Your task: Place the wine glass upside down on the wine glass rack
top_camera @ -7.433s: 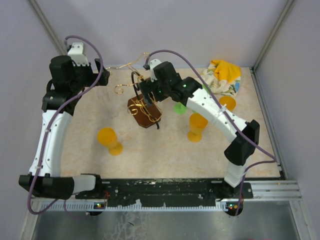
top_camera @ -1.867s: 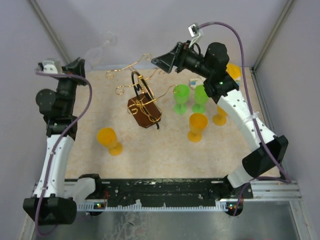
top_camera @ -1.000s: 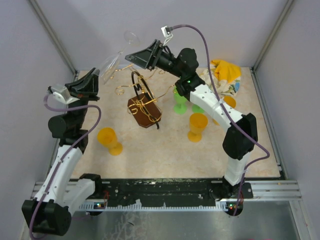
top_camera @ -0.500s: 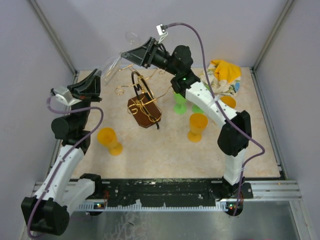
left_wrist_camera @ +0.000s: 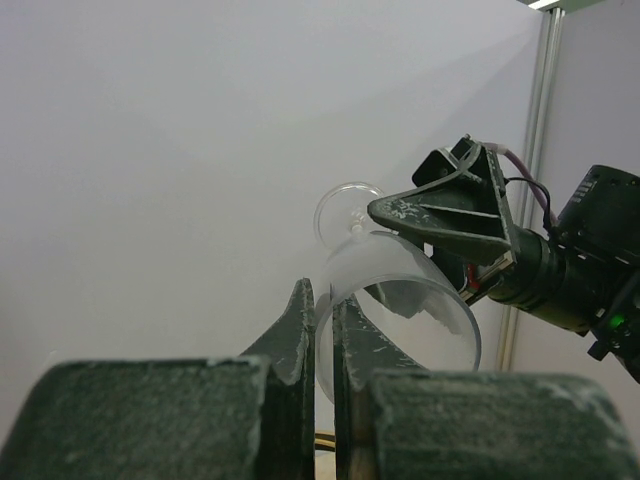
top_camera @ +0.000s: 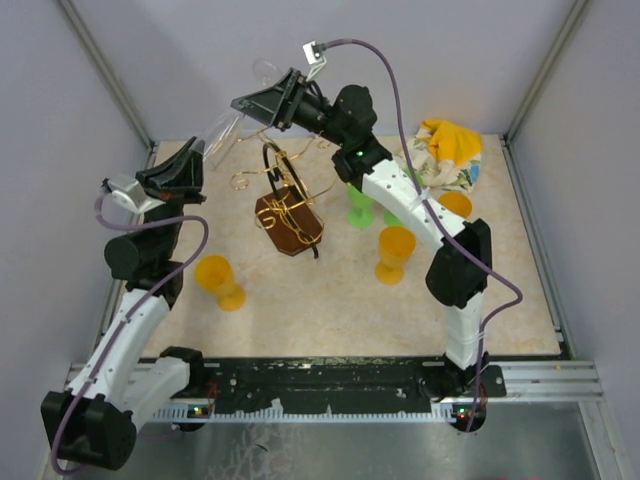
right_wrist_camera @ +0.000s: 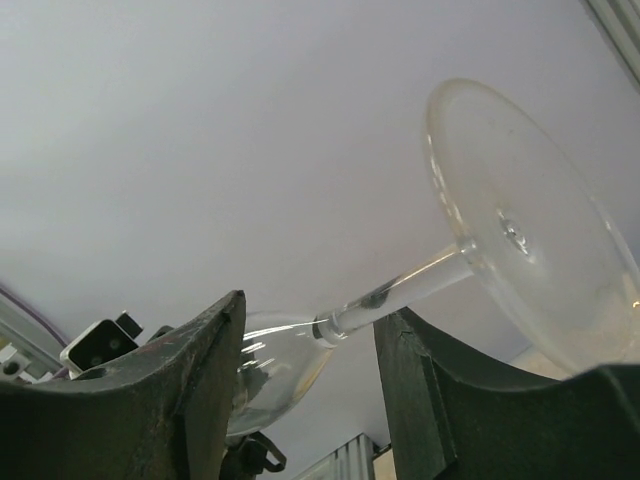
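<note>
Hold wine glass [top_camera: 222, 128] steady above table's [top_camera: 330, 290] far-left corner, rim clamped in left gripper [left_wrist_camera: 320, 300]; centre stem between right gripper's [right_wrist_camera: 310, 335] parted fingers (no contact yet), close gently, then release rim.

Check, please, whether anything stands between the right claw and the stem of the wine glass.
Nothing visible does. The right claw stands open around the stem of the wine glass, with only air between; the left claw grips the bowl's rim, away from the stem.
</note>
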Robot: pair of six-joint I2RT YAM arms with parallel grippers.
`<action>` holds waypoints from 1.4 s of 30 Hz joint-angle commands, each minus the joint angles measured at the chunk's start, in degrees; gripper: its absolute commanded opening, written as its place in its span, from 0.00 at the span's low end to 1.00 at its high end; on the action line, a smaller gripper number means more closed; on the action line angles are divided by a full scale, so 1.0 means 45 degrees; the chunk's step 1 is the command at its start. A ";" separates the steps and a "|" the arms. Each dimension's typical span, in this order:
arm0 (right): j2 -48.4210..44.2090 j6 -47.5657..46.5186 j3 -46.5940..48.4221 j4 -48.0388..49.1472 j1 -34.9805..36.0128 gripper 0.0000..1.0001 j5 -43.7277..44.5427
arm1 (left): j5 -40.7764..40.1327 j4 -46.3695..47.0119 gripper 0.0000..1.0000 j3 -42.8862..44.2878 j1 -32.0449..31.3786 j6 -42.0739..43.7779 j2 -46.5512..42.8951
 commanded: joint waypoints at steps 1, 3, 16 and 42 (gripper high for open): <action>0.0416 0.0086 0.1171 0.0490 0.0218 0.52 0.0152 | -0.0171 0.1034 0.00 -0.0143 -0.0218 -0.0050 0.0048; 0.0549 0.0128 0.1405 0.0425 0.0247 0.49 0.0085 | -0.0218 0.1072 0.00 -0.0167 -0.0261 -0.0048 0.0110; 0.1435 -0.0269 0.3357 -0.0688 0.0429 0.29 0.0440 | -0.0497 0.1724 0.00 -0.0450 -0.1347 -0.0006 0.0958; 0.0730 -0.4332 0.4468 -0.5762 0.0216 0.00 0.0513 | -0.0508 0.1304 0.23 0.0221 -0.2687 0.1118 0.2225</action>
